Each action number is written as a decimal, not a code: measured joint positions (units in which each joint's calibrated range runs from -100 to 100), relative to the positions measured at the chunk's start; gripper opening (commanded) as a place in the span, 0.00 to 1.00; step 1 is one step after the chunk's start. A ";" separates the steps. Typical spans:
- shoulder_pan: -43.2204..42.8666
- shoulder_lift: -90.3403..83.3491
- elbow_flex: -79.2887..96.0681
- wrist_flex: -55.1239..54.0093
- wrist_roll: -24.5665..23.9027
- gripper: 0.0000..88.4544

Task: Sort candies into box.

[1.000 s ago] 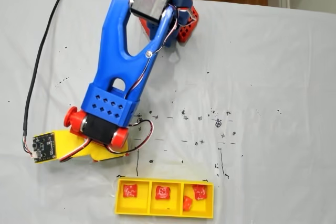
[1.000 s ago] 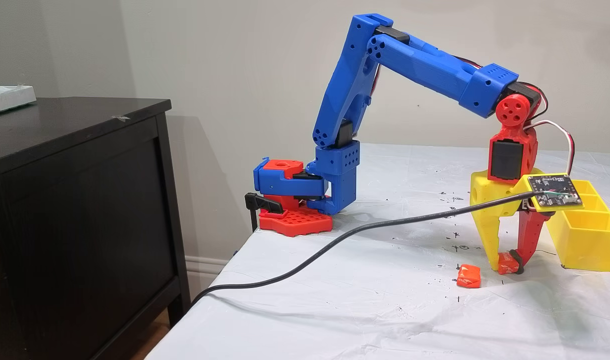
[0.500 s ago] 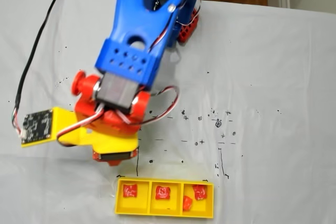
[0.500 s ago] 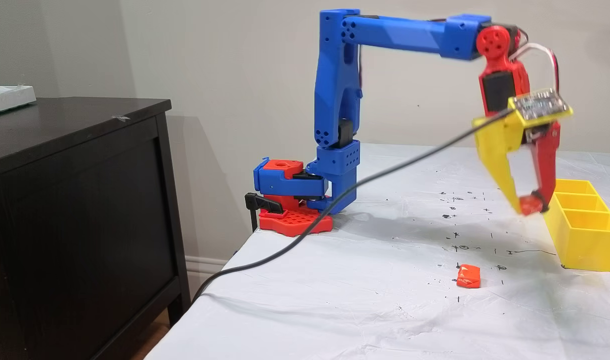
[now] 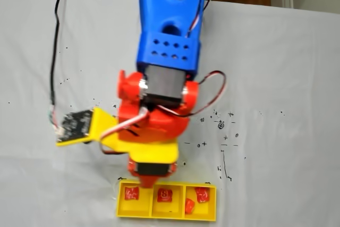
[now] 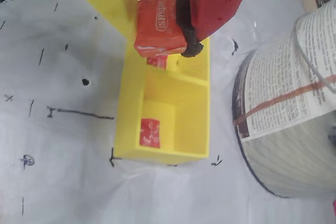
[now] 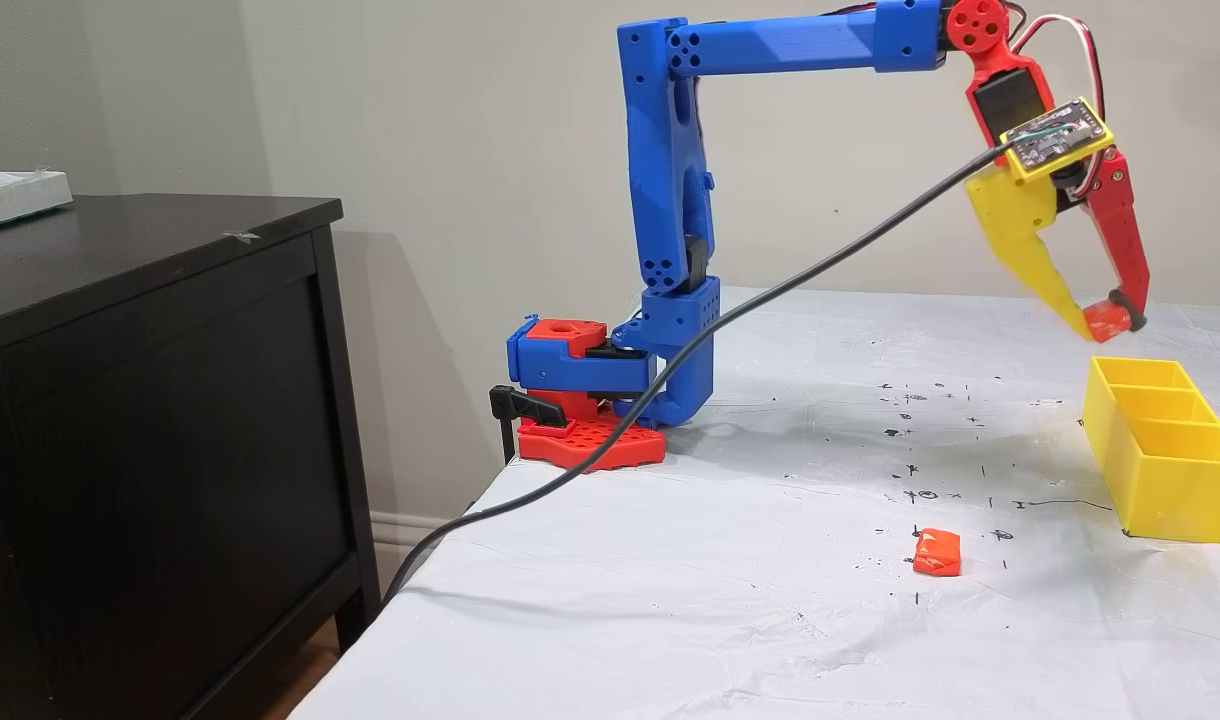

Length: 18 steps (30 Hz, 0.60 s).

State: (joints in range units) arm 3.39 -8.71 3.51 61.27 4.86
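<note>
Lifted and swung toward yellow tray (image 7: pixel 1165 470) since a second ago. Gripper (image 6: pixel 160 27) clamped on orange candy (image 6: pixel 157 24), held above tray. Carry step. Next: centre over a compartment, release. Last orange candy (image 7: pixel 936 552) on cloth; compartment choice unclear, top view blurred.
</note>
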 measured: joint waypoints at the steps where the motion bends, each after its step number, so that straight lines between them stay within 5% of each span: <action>1: -0.55 0.00 0.00 -0.40 -0.34 0.00; 18: -4.60 11.08 -1.97 -8.81 -1.90 0.00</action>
State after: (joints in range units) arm -1.21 2.37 1.54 52.46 2.95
